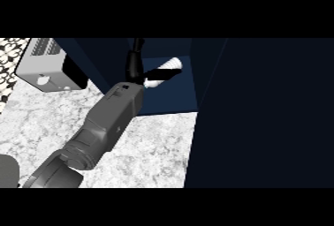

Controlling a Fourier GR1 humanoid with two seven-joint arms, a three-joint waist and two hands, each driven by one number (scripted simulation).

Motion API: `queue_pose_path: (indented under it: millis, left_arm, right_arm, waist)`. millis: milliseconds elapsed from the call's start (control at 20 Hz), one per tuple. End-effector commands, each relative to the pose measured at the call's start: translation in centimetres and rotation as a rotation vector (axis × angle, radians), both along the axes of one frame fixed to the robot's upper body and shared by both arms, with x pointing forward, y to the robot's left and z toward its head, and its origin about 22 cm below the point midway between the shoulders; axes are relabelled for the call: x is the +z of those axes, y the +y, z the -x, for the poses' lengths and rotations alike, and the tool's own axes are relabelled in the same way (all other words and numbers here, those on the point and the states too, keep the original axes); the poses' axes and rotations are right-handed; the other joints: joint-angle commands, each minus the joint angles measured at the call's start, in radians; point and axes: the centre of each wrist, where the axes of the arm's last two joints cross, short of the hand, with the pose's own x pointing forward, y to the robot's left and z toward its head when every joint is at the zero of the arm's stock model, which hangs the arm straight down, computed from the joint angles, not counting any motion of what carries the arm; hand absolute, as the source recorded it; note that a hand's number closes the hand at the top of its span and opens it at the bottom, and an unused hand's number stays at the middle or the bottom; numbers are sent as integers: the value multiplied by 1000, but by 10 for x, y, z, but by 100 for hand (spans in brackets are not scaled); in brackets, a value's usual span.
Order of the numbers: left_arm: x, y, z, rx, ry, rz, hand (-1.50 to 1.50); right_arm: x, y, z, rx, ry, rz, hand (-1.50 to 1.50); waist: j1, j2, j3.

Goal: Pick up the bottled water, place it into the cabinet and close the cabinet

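The bottled water (173,62) is a white bottle, tilted, inside the dark blue cabinet (171,99) at the top middle of the head view. My right hand (134,66) reaches into the cabinet opening, its black fingers (163,74) curled across the bottle's body and hiding its middle. White shows above and below the fingers. The right grey forearm (111,119) runs up from the lower left. The cabinet's door (261,110) stands open as a large dark panel on the right. Only a grey piece of my left arm (5,171) shows at the lower left edge; its hand is out of sight.
A silver and black appliance (46,66) stands on the white marbled counter (157,150) at the upper left, next to the cabinet's left wall (88,62). A patterned wall strip (9,62) runs along the far left edge.
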Motion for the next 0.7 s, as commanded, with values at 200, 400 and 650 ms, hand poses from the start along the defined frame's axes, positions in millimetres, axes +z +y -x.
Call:
queue_pose_path:
  millis: [200, 400, 650]
  left_arm:
    - [22, -15, -6, -185, -62, 156, -150]
    - [24, -18, -4, -315, -72, 232, -150]
    - [11, -14, 4, -368, -77, 301, -150]
  right_arm:
    - [18, -7, 17, 11, -7, -26, -150]
    - [12, -6, 6, -1, 1, -11, -150]
    - [13, -10, 9, -12, -9, 1, -150]
  waist:
    - [2, -8, 0]
    - [11, -13, 0]
    - [38, -20, 1]
